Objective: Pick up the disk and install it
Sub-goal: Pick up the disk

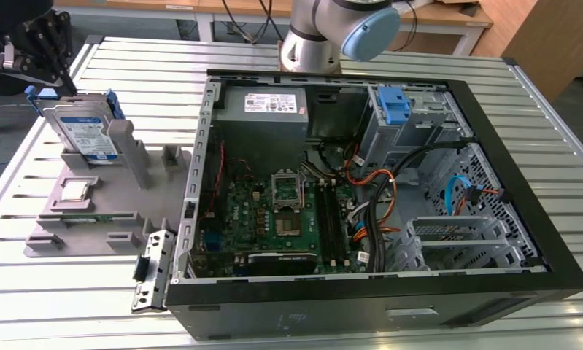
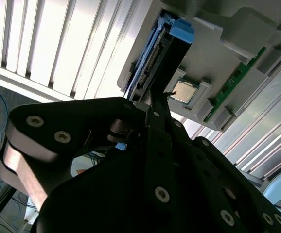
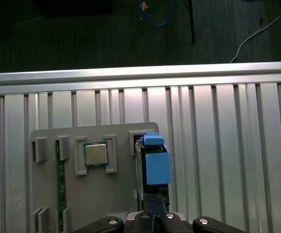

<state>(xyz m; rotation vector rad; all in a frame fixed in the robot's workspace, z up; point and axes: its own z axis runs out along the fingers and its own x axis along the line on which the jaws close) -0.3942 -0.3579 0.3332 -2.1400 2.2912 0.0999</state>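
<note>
Disk (image 1: 85,135) stands on edge in a grey holder (image 1: 125,191) by the table's (image 1: 106,310) edge on the exterior view's left, well apart from the open computer case (image 1: 524,182). Gripper (image 1: 40,73) hangs just above the disk's blue frame; it is clenched shut on nothing. A small chip (image 1: 74,191) lies in the holder nearby.

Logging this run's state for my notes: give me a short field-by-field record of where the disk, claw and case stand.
disk: upright in grey holder, outside the case
claw: close above the disk, contact unclear
case: lying open, insides exposed
blue bracket: inside case, no drive seen in it
chip: flat on holder, beside disk
install: not done
</note>
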